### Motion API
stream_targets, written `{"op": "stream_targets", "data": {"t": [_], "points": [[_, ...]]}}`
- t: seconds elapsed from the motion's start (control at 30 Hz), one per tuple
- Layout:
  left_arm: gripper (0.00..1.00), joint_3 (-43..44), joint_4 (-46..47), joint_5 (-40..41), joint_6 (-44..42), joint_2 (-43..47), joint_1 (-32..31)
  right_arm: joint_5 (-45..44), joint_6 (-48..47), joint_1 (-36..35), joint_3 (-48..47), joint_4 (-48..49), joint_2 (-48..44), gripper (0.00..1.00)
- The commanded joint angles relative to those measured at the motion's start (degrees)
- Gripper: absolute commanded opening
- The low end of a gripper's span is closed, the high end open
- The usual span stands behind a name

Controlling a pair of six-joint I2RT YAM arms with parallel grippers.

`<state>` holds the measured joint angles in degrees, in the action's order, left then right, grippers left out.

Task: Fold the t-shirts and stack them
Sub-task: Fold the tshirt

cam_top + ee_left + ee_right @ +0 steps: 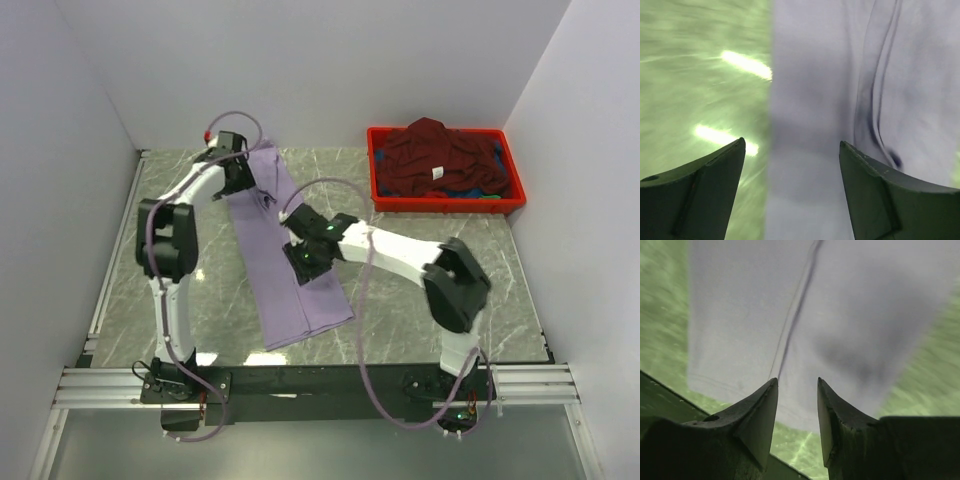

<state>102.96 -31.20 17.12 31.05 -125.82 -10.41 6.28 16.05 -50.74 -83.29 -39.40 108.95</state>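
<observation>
From my station the marbled worktop (500, 250) fills most of the overhead view. The lavender t-shirt (280, 290) lies flat on it as a long narrow strip, running diagonally from the far left corner down toward the near middle. At the far right of the worktop sits the red crate (440, 205), well apart from that strip. The maroon t-shirt (420, 160) is heaped inside it in a loose mound that rises above the rim. My left arm reaches to the far end of the strip, and the left tool (243, 190) hangs over the cloth there. On its wrist view the left tool (792, 141) stands wide with nothing between its fingers. One finger is over bare worktop and the other over the lavender t-shirt (815, 100), whose straight edge runs between them beside a dark wrinkle. My right arm comes in from the right, and the right tool (300, 270) is above the middle of the strip. On its wrist view the right tool (797, 380) is narrow, with a slim empty gap between the tips, above the lavender t-shirt (740, 315) where a seam line runs toward that gap. In the crate, a small white label (437, 173) shows on the maroon heap. A bit of blue cloth (462, 190) and a sliver of green cloth (490, 197) peek out at its near side.
</observation>
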Motion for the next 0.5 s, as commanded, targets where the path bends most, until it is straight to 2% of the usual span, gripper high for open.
{"op": "stream_targets", "data": {"t": [0.0,0.17,0.23,0.33,0.37,0.4,0.47], "points": [[0.82,-3.79,0.88,3.09,1.38,16.10,0.66,-9.00,3.19,1.43,2.50,1.68,-14.42,0.45],[0.87,-14.70,2.90,1.86,3.23,37.55,0.05,-10.07,6.44,4.24,14.87,8.53,-29.80,0.48],[0.86,-19.88,2.20,-0.77,4.10,45.96,-0.04,-9.28,7.32,6.26,20.58,11.96,-33.78,0.56],[0.87,-26.39,-0.79,-6.37,5.60,56.07,-0.04,-4.55,7.07,9.34,24.13,12.68,-38.54,0.56],[0.89,-30.32,-0.97,-7.36,5.95,58.56,-0.04,-4.27,6.80,9.78,25.70,12.42,-39.59,0.56],[0.97,-32.45,-2.19,-7.63,8.48,60.76,-0.04,-4.44,6.36,9.96,26.41,11.89,-40.12,0.56],[0.99,-40.15,-2.46,-7.37,12.27,67.70,0.04,-4.35,6.53,10.05,28.43,11.45,-41.09,0.56]]}}
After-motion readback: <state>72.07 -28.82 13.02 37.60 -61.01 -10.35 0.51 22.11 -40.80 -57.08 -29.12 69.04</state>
